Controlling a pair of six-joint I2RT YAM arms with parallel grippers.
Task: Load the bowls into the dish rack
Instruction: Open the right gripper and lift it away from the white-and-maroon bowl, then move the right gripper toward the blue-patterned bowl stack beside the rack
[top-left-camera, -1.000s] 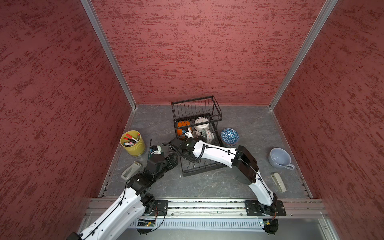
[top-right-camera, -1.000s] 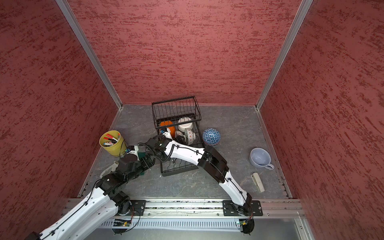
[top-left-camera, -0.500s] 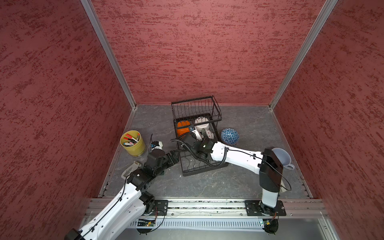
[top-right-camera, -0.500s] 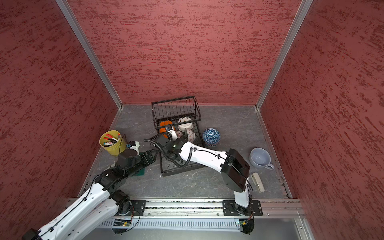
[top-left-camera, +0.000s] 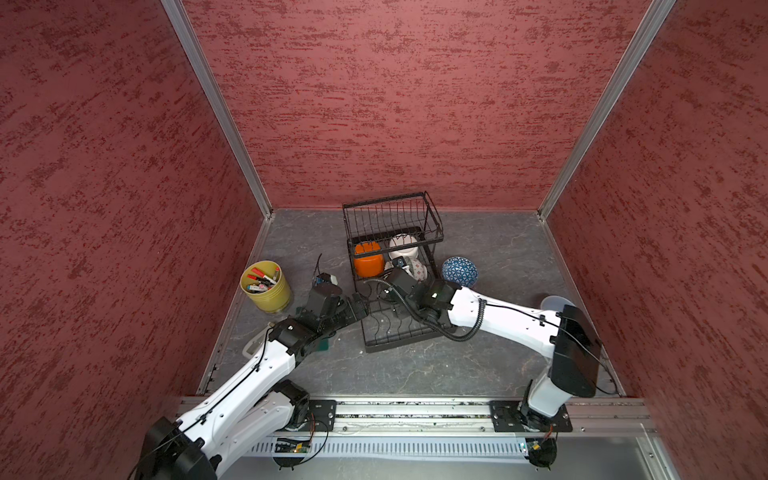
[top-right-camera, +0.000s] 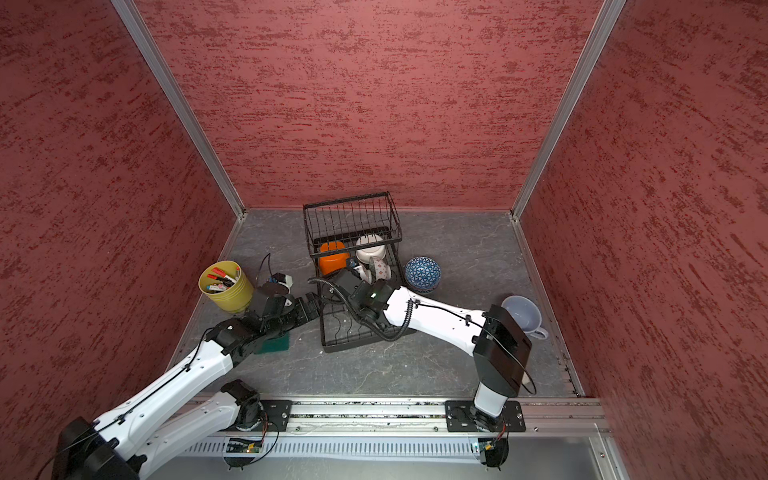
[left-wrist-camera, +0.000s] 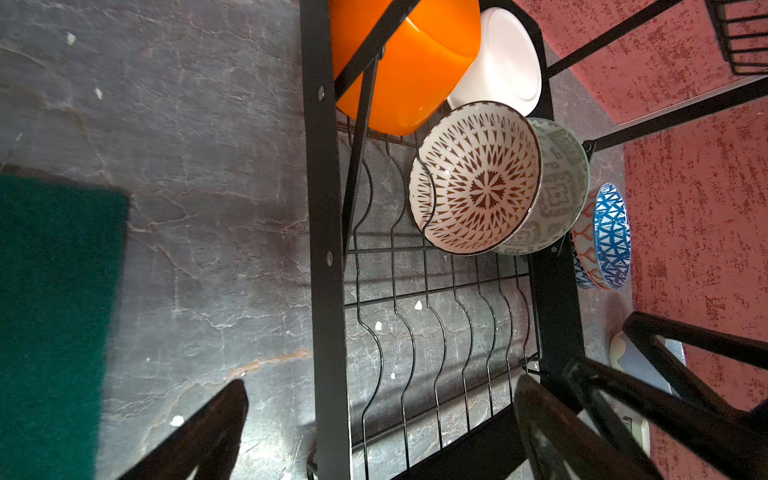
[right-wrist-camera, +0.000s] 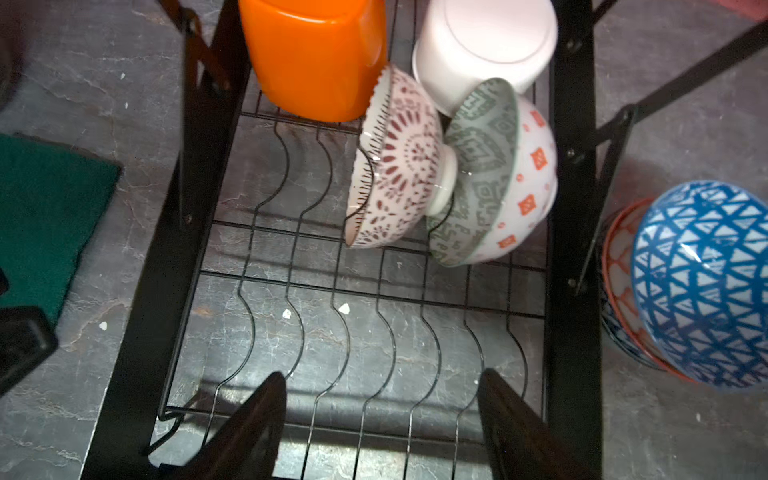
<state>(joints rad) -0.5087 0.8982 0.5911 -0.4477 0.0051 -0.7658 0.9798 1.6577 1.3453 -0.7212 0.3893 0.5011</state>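
In both top views the black wire dish rack stands mid-frame on the grey stone-look tabletop, with its raised basket toward the back wall. Under that basket the top views give only a plain orange bowl and a plain white bowl. A patterned bowl beside them is half covered by the right arm.

The wrist views resolve it. A white bowl with a maroon-brown pattern stands on edge in the slot wires. Its foot rests against a bowl that is grey-green patterned inside and has orange diamonds outside. Both are just in front of the orange and white bowls.

Just right of the rack in the top views, a blue lattice bowl sits on the tabletop. Only the wrist views show it nested in an orange lattice bowl.

The left gripper is at the rack's left rail, its fingers spread wide and empty. The right gripper hangs over the bare near half of the lower tray, fingers apart and holding nothing. In the top views its own wrist hides it.

A dark green scouring pad lies largely under the left arm. A yellow-green pot of pens stands at centre left. A pale blue cup is partly covered by the right arm's elbow.
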